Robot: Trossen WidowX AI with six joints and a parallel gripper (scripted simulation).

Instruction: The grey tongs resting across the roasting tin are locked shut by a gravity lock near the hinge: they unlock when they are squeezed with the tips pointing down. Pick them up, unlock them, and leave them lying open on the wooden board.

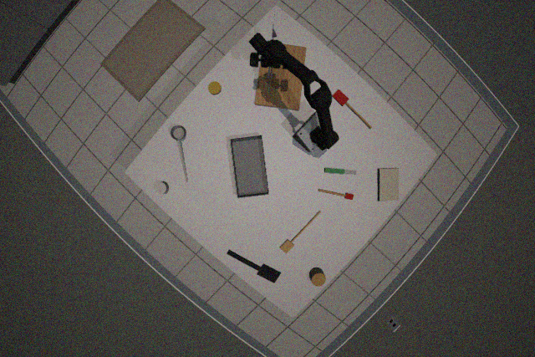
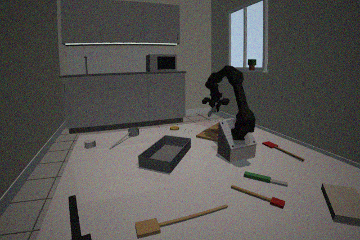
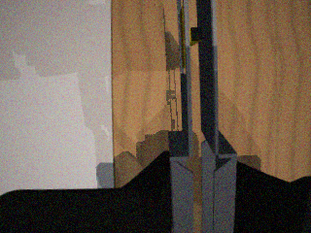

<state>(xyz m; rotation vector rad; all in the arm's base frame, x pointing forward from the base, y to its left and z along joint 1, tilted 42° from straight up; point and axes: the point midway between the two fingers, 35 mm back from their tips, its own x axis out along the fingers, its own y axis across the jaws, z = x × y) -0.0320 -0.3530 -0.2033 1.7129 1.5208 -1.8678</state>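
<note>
My gripper [image 1: 269,66] [image 2: 215,105] [image 3: 187,158] is shut on the grey tongs and holds them in the air over the wooden board [image 1: 292,99] [image 2: 205,135] [image 3: 264,73]. The tongs [image 2: 211,112] [image 3: 207,78] hang below the fingers, angled down in the exterior view. In the wrist view their two arms run nearly parallel with a narrow gap, and a small dark block with a yellow patch sits between them. Their far ends are out of that view. The roasting tin [image 1: 265,167] [image 2: 155,165] is empty.
A yellow disc [image 1: 214,88] [image 2: 174,128] lies left of the board. A red-headed spatula [image 1: 340,97] [image 2: 269,144] lies to its right. The ladle [image 1: 178,133] [image 2: 133,131] is left of the tin. A green-handled tool [image 1: 334,170] [image 2: 257,176] lies near the arm's base.
</note>
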